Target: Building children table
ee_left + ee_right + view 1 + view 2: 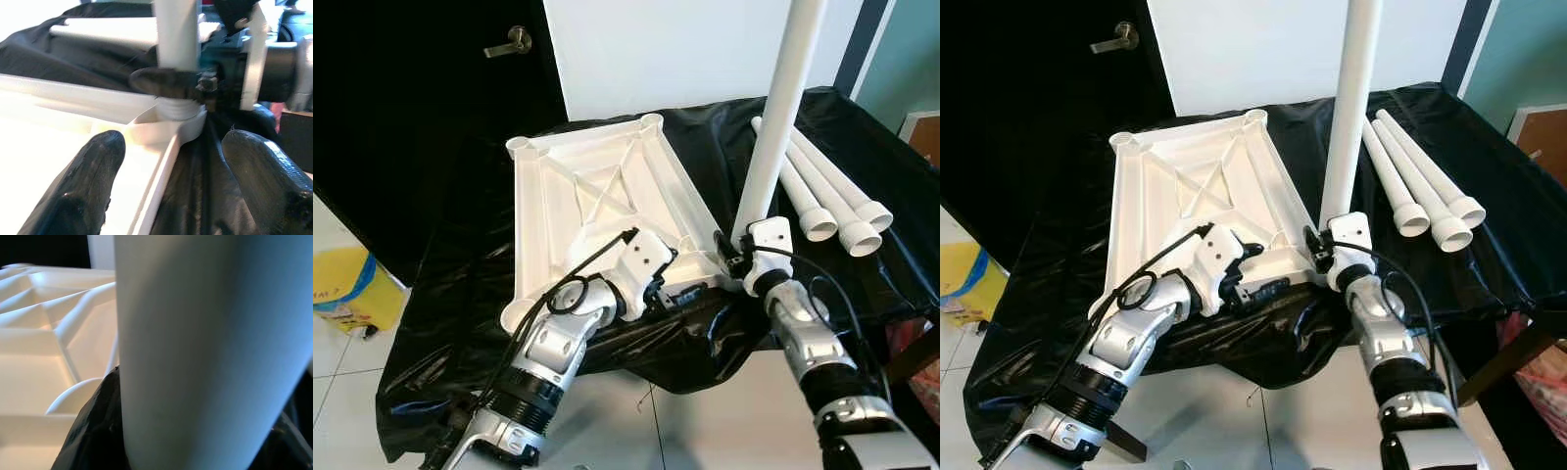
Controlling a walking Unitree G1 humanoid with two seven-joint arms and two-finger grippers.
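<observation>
A white table top (597,186) lies upside down on a surface draped in black cloth (460,294). One white leg (773,127) stands upright in the socket (181,120) at the near right corner. My right gripper (732,253) is shut on the base of that leg, just above the socket. In the right wrist view the leg (205,342) is pressed close between the dark fingers (93,431). My left gripper (685,294) is open at the top's near edge, its fingers (90,186) straddling the rim a short way from the socket.
Three spare white legs (832,196) lie side by side on the cloth at the right. A dark door with a lever handle (509,41) is behind on the left. A yellow bin (347,284) stands on the tiled floor at the left.
</observation>
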